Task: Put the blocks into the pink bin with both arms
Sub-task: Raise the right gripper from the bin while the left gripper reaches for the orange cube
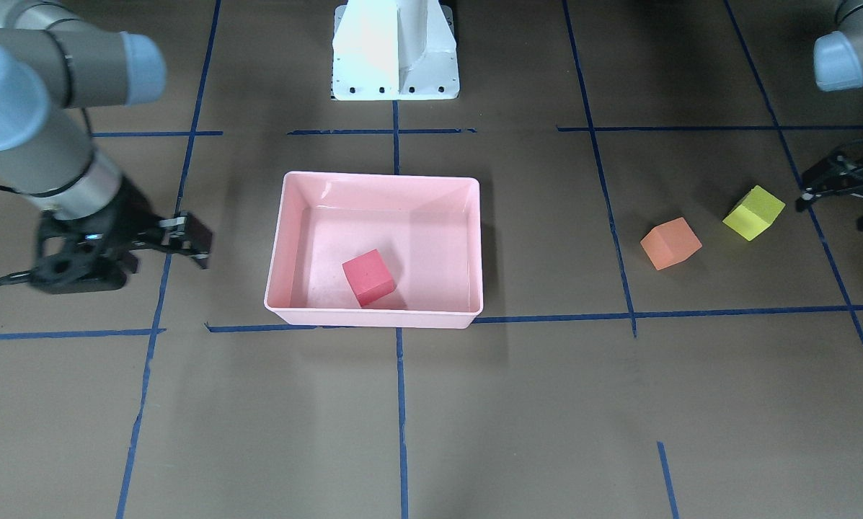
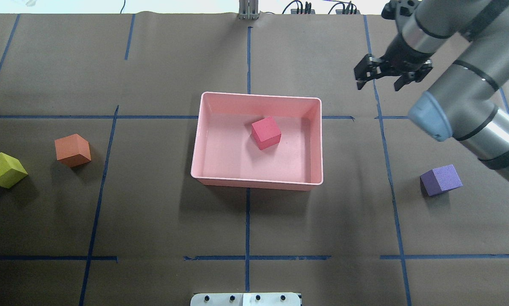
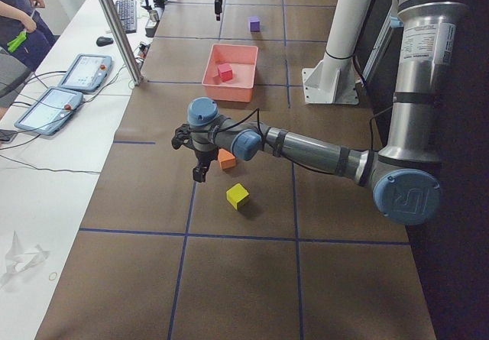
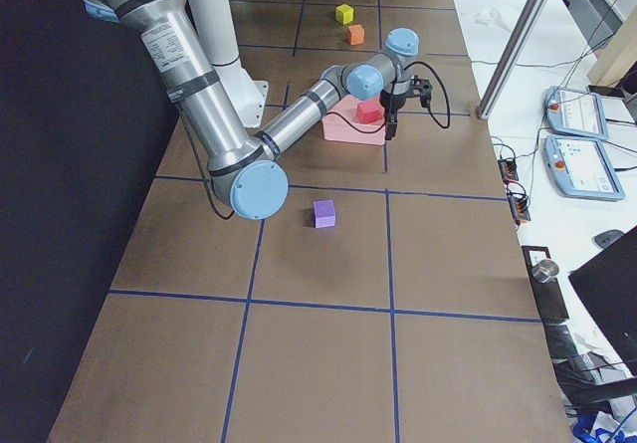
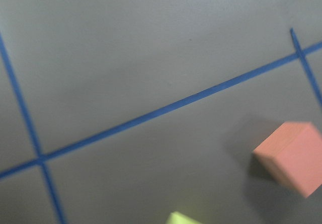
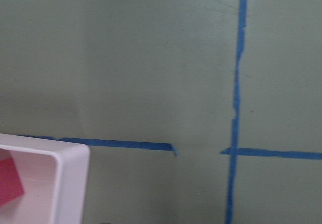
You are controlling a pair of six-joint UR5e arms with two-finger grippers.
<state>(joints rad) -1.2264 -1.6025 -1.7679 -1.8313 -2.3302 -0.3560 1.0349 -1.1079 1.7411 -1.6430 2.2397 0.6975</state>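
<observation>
The pink bin (image 2: 258, 182) sits mid-worktop (image 2: 152, 212) in the overhead view with the red block (image 2: 266, 133) inside. You see the right fingers (image 2: 360, 76) spread wide and empty off its far right corner, the purple block (image 2: 440, 179) well apart. In the front view, the left fingers (image 1: 815, 191), partly cut off, gape empty near the yellow-green block (image 1: 753, 212), with the orange block (image 1: 670, 243) beyond.

Bin (image 2: 258, 183) holds 1 block (image 2: 266, 133); 2 blocks (image 2: 72, 149) (image 2: 3, 170) lie left, 1 block (image 2: 440, 180) right.
</observation>
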